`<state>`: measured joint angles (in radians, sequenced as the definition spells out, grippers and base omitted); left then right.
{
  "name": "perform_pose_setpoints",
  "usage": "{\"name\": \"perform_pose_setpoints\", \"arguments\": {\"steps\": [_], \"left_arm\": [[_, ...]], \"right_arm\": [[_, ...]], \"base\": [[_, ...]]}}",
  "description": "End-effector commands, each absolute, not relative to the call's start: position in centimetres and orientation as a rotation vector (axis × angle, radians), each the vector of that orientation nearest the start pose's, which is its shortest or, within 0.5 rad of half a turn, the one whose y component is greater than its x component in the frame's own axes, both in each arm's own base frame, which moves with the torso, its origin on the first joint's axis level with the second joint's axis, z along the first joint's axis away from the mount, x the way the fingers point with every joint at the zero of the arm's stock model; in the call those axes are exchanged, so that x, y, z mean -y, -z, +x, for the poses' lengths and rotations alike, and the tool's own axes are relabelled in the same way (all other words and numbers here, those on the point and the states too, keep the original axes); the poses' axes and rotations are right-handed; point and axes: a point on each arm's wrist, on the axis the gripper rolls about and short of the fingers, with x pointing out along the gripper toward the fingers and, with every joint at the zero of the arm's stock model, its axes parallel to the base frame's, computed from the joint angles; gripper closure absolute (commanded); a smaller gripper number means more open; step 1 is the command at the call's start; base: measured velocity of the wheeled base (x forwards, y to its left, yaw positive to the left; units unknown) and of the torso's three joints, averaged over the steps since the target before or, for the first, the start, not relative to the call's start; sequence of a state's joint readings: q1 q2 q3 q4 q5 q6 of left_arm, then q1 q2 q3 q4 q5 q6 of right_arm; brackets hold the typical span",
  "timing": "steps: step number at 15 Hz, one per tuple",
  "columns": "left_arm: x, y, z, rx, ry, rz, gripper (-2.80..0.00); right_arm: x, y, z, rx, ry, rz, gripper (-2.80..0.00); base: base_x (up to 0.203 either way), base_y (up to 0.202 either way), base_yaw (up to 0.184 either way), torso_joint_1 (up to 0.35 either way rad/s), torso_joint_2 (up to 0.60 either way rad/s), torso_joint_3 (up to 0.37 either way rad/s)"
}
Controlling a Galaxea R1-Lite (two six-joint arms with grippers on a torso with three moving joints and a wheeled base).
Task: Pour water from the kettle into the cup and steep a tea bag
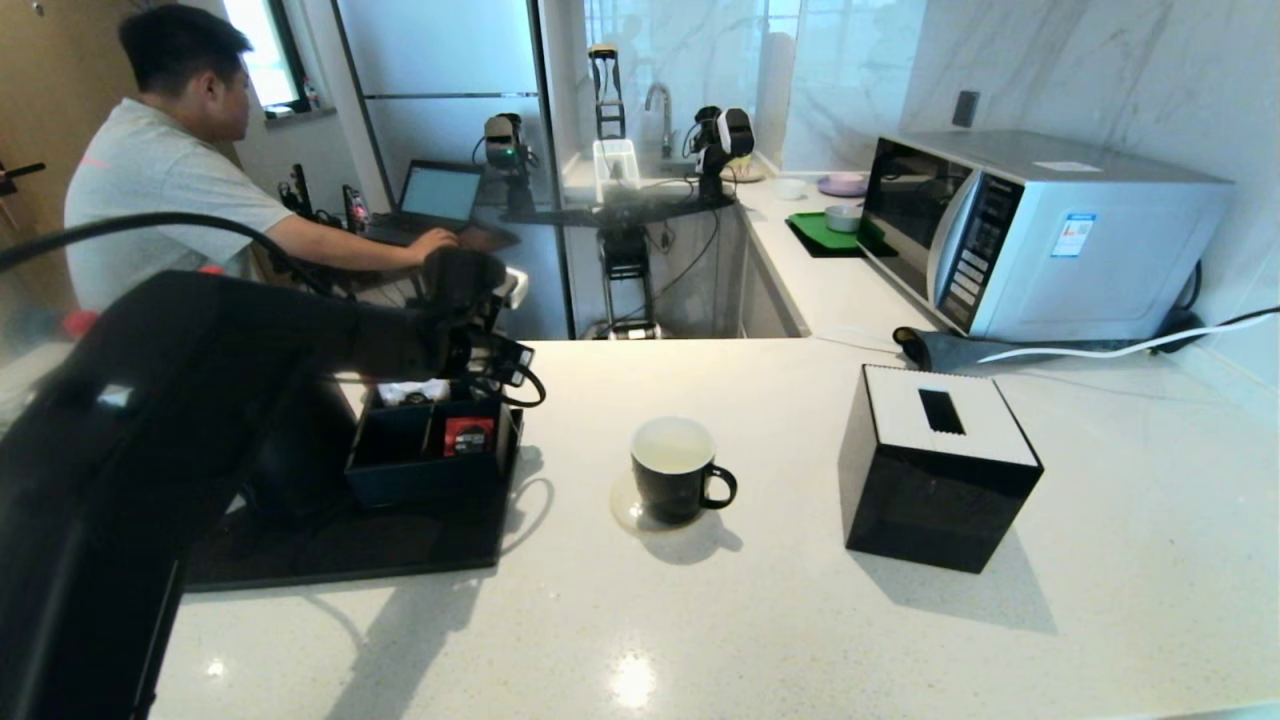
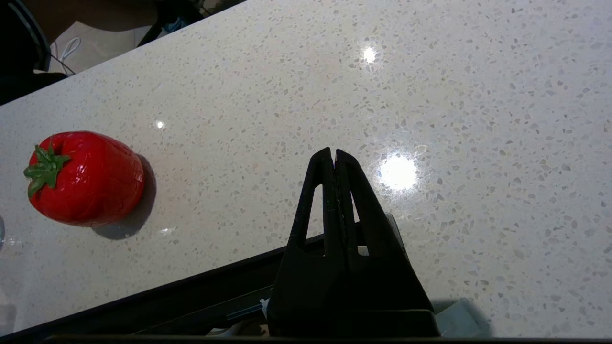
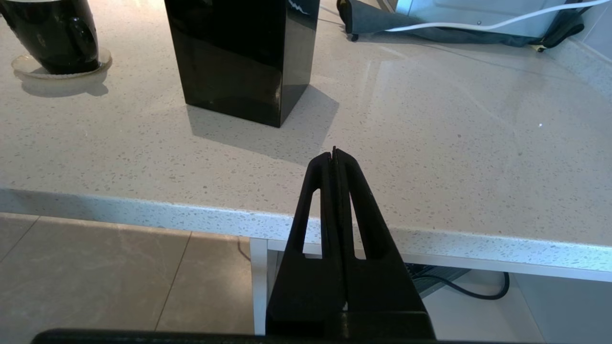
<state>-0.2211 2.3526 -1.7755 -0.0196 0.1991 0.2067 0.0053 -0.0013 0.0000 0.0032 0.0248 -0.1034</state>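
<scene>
The cup point(image 1: 672, 470), a glossy black mug with a white inside, stands on a round coaster in the middle of the counter; its lower part also shows in the right wrist view as the cup point(image 3: 52, 38). My left arm point(image 1: 300, 340) reaches over the low black compartment box point(image 1: 430, 445). The left gripper point(image 2: 333, 154) is shut, with nothing visible between its fingers, above the counter just beyond the box. My right gripper point(image 3: 334, 153) is shut and empty, hanging off the counter's front edge, out of the head view. The kettle is not visible; the tea bag is in the box, in a red-labelled sachet.
A black tissue box point(image 1: 935, 465) with a white top stands right of the cup. The compartment box holds a red-labelled sachet point(image 1: 468, 435) and sits on a black tray point(image 1: 350, 550). A red tomato-like toy point(image 2: 83, 177) lies on the counter. A microwave point(image 1: 1040, 230) stands back right.
</scene>
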Motion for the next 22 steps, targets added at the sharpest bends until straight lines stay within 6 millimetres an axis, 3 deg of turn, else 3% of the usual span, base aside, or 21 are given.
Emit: {"name": "perform_pose_setpoints", "arguments": {"steps": [1,22], "left_arm": [[10.2,-13.0,47.4,-0.536,0.076,0.319,0.0],[9.7,-17.2,46.1,-0.452,0.066,0.311,0.0]], "right_arm": [[0.0,-7.5,-2.3,-0.001,-0.031,-0.104,0.0],[0.0,-7.5,-2.3,-0.001,-0.031,-0.104,0.0]], "base": [[0.0,0.0,0.0,0.0,0.0,0.0],[0.0,0.0,0.0,0.0,0.0,0.0]]}}
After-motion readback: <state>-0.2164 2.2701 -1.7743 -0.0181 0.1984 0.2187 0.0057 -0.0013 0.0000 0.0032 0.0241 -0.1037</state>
